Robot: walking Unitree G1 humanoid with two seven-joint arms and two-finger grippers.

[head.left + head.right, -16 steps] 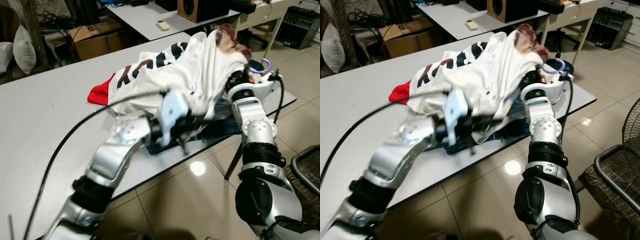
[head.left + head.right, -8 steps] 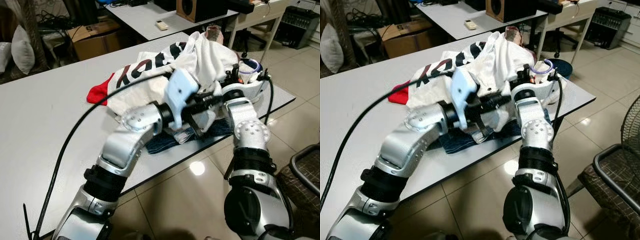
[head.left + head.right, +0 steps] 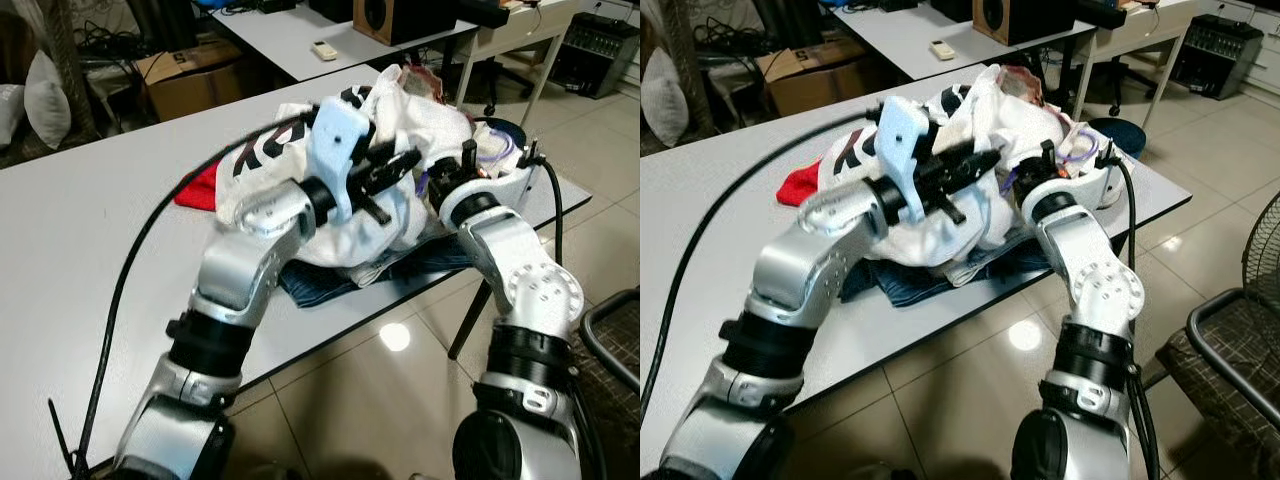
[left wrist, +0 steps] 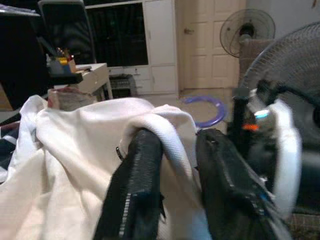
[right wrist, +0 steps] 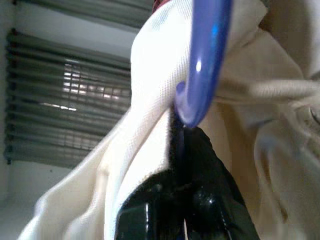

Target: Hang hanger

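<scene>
A white T-shirt point(image 3: 345, 235) with black and red lettering lies bunched on the grey table point(image 3: 90, 220). A blue-purple hanger point(image 3: 500, 150) sticks out of its right end. My left gripper point(image 3: 405, 163) is raised over the heap; in the left wrist view its fingers point(image 4: 142, 160) are shut on a fold of the white shirt point(image 4: 160, 122). My right gripper point(image 5: 185, 150) is buried in the cloth at the heap's right side, shut on the hanger point(image 5: 205, 60) with shirt cloth pressed against it.
Folded jeans point(image 3: 330, 280) lie under the shirt at the table's front edge, a red cloth point(image 3: 200, 185) behind it. A black cable point(image 3: 130, 270) trails from my left arm. A second table with a remote point(image 3: 325, 50) stands behind; a chair point(image 3: 610, 330) at right.
My left arm rose a little higher over the heap and closed on a shirt fold. The right arm shifted a little at the same height, and the shirt collapsed from spread and lifted into a bunch.
</scene>
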